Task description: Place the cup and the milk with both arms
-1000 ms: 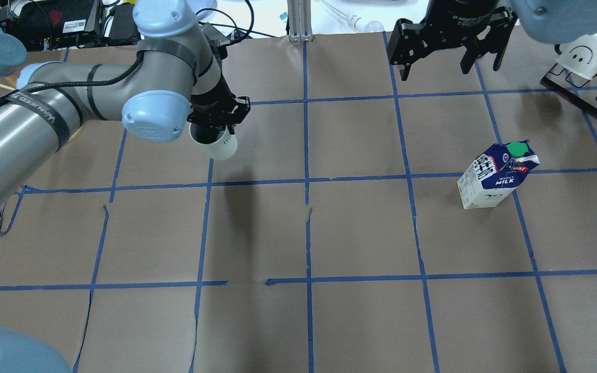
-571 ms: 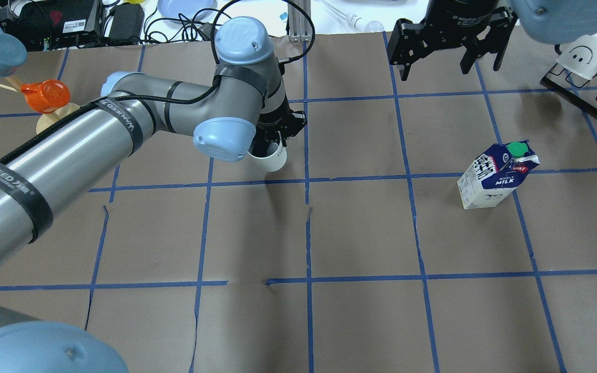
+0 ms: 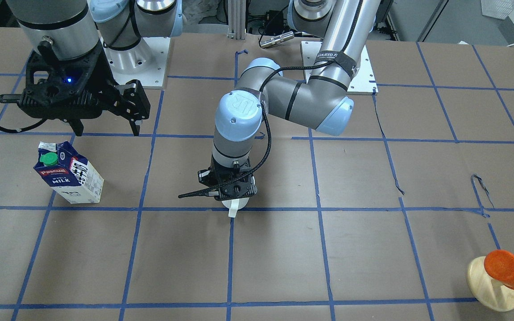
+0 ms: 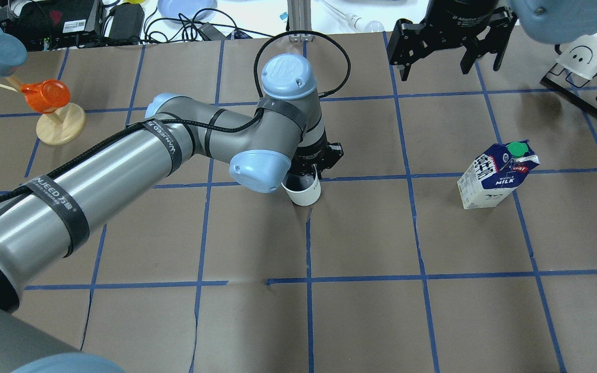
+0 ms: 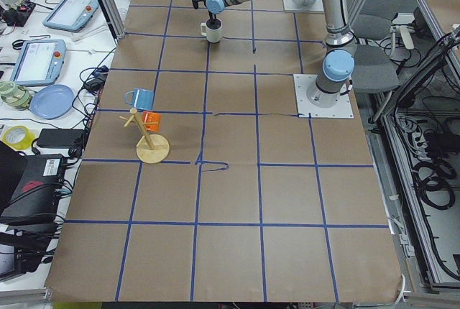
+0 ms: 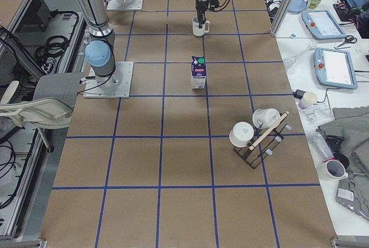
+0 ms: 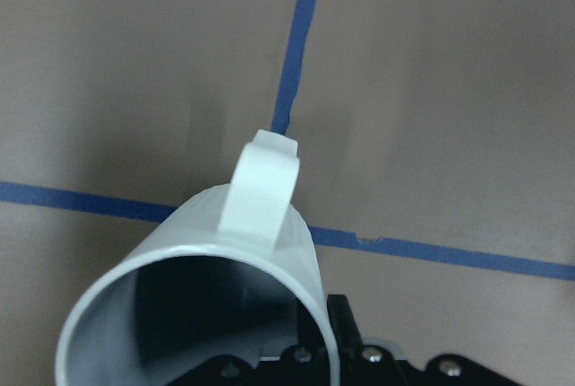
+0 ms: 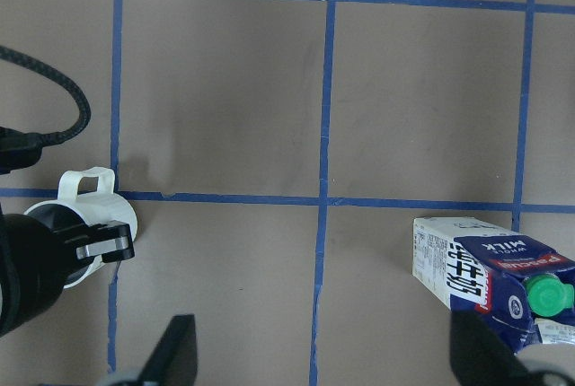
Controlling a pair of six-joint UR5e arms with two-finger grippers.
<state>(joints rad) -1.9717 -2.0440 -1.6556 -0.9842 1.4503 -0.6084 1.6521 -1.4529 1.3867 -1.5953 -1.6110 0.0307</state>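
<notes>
We see our left end effector [image 4: 313,171] clamped on the rim of the cup [image 4: 304,196]. The cup hangs directly beneath it, low over the counter [image 4: 366,233]; whether it touches we cannot tell. Our right end effector [image 4: 446,67] hangs with its fingers spread apart, gripping nothing. The milk [image 4: 494,178] stands upright on the counter below it, well apart.

left arm [image 4: 122,166]: grey tube, light-blue joint caps [image 4: 285,77], black straps [image 4: 78,233], black braided cable [image 3: 269,138]
right gripper [image 3: 107,129]: black, blue LED [image 3: 68,80] lit, upper left, front-facing view
</notes>
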